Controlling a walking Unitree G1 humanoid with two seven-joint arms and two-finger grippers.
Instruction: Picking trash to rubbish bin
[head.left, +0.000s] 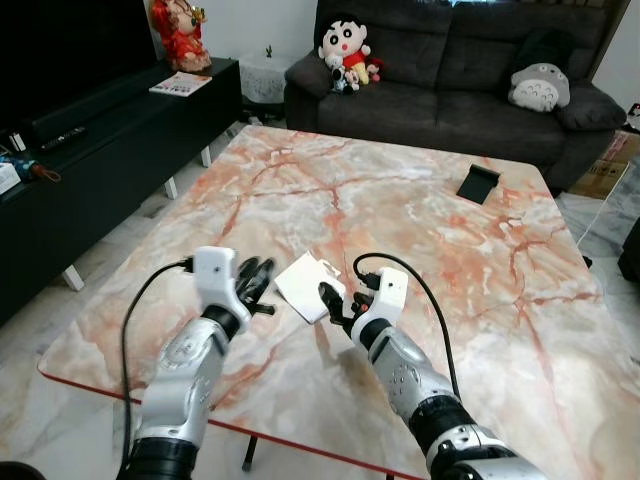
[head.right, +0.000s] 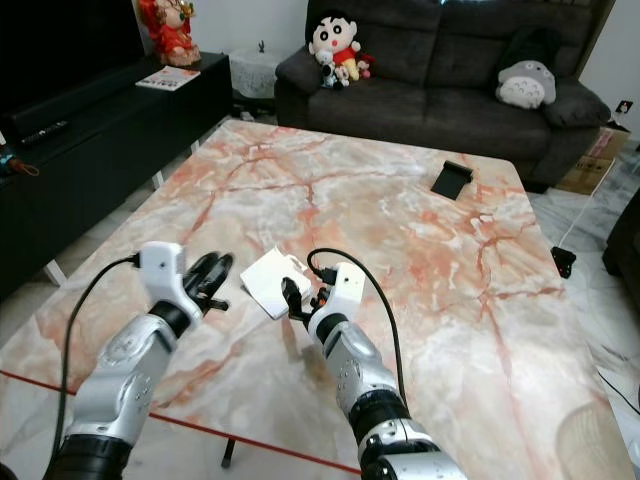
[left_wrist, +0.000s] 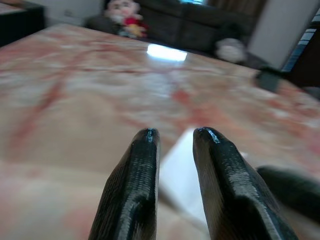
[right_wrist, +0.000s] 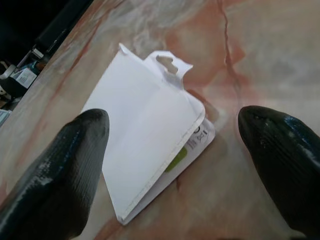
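A flat white paper package (head.left: 305, 287) with a hang tab lies on the marble table (head.left: 420, 250), near its front edge. My right gripper (right_wrist: 172, 120) is open, hovering just over the package's near end with its fingers (right_wrist: 65, 170) spread wide to either side; in the head view that right gripper (head.left: 333, 300) sits at the package's right corner. My left gripper (head.left: 256, 285) is held well above the table just left of the package. Its fingers (left_wrist: 135, 190) stand a narrow gap apart with nothing between them, and the white package edge (left_wrist: 177, 172) shows beyond.
A small black stand (head.left: 478, 183) sits at the table's far right. A dark sofa (head.left: 450, 70) with plush toys is behind the table, and a black TV cabinet (head.left: 110, 140) runs along the left. The table's front edge (head.left: 300, 440) is red-trimmed.
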